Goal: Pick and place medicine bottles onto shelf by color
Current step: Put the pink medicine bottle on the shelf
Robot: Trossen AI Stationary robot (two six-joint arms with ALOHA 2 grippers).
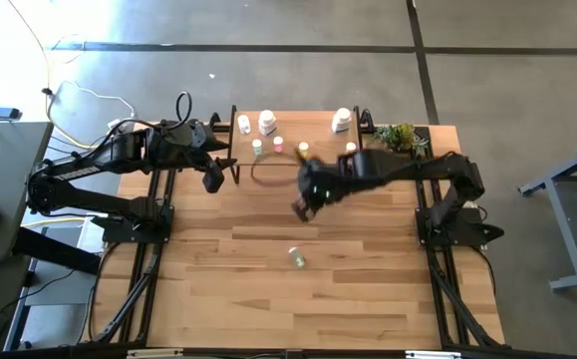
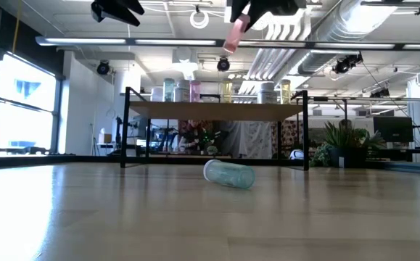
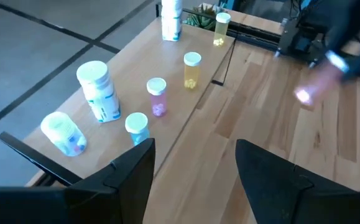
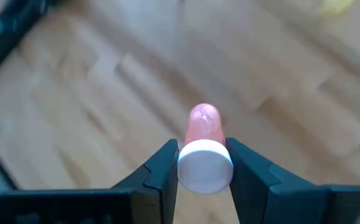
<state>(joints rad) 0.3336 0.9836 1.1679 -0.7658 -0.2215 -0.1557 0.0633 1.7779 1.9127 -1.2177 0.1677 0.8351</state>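
The right gripper (image 4: pixel 199 167) is squeezed shut on a small pink bottle (image 4: pixel 203 127). Its two dark fingers pinch the white cap (image 4: pixel 205 167), one on each side. In the low view the pink bottle (image 2: pixel 234 35) hangs high in the air, tilted, well above the table (image 1: pixel 368 299). From above, the right gripper (image 1: pixel 306 204) is over the middle of the table, in front of the shelf (image 1: pixel 288 172).

The bottle looks tiny and light, so lifting it should be easy. It looks hard and smooth, like plastic, so it may slip. Holding it by the cap alone looks a bit risky, because the body can swing. A hold lower on the body would be steadier. It needs to land standing up, and softly, or it may tip and roll.

On the shelf top another pink bottle (image 3: pixel 157 96) stands between a pale green bottle (image 3: pixel 137 127) and a yellow bottle (image 3: pixel 192 70). I think the held one belongs beside that pink one. The gaps there are small, so a bump could knock the others over.

A pale green bottle (image 1: pixel 296 257) lies on its side on the table, in front of the shelf. It is round and can roll.

The left gripper (image 3: pixel 195 180) waits open near the left end of the shelf, holding nothing.
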